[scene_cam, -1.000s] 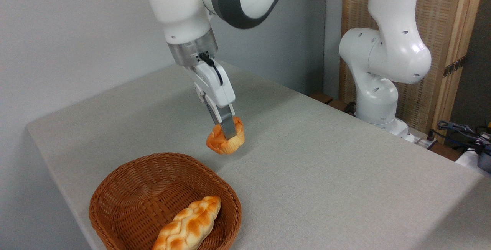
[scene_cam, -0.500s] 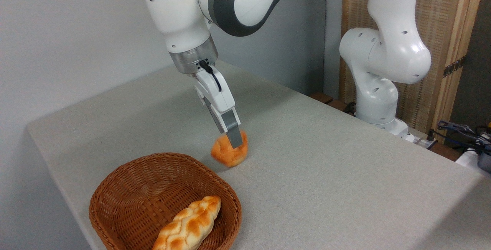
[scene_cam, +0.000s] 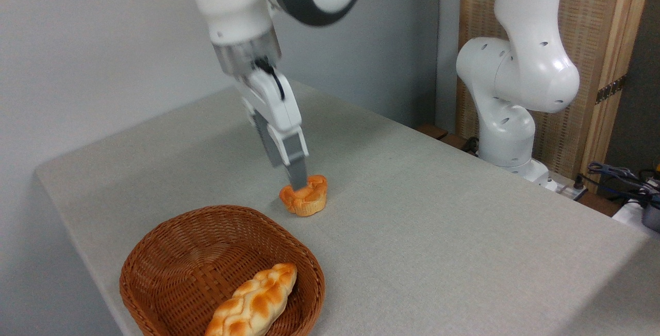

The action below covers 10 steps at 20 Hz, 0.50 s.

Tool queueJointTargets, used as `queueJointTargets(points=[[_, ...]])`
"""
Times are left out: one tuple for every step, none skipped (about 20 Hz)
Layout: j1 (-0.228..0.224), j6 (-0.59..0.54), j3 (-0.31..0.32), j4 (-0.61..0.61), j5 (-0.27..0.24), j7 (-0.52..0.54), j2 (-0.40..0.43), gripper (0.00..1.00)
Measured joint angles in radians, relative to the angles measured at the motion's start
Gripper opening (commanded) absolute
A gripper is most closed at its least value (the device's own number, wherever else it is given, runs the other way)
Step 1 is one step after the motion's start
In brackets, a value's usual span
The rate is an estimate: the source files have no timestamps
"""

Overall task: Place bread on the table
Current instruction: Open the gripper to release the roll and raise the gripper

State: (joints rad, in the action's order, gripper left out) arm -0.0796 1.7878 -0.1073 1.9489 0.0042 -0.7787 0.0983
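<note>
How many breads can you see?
2. The small round golden-orange bun sits on the grey cloth table; the long braided golden loaf lies inside the brown woven wicker basket. None looks hidden.

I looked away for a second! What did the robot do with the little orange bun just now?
The gripper lowered the bread onto the table, just past the basket. It has since risen and shifted left, its fingertip now at the bun's top; it has let go. The basket and the braided loaf inside it stayed put.
</note>
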Motion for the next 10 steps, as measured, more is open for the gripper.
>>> queueJointTargets(points=[[0.001, 0.000, 0.001, -0.037, 0.000, 0.030, 0.000, 1.00], [0.004, -0.001, 0.002, -0.078, 0.000, 0.058, 0.000, 1.00], [0.010, -0.001, 0.002, -0.112, 0.000, 0.075, -0.001, 1.00], [0.013, -0.002, 0.003, -0.132, 0.000, 0.081, -0.003, 1.00], [0.020, -0.007, 0.005, -0.161, 0.000, 0.086, -0.005, 1.00], [0.026, -0.020, 0.007, -0.190, -0.003, 0.087, -0.010, 1.00], [0.035, -0.048, 0.009, -0.222, -0.008, 0.089, -0.019, 1.00], [0.047, -0.079, 0.010, -0.252, -0.018, 0.090, -0.031, 1.00], [0.059, -0.110, 0.011, -0.284, -0.032, 0.090, -0.044, 1.00], [0.067, -0.134, 0.012, -0.310, -0.044, 0.090, -0.055, 1.00]])
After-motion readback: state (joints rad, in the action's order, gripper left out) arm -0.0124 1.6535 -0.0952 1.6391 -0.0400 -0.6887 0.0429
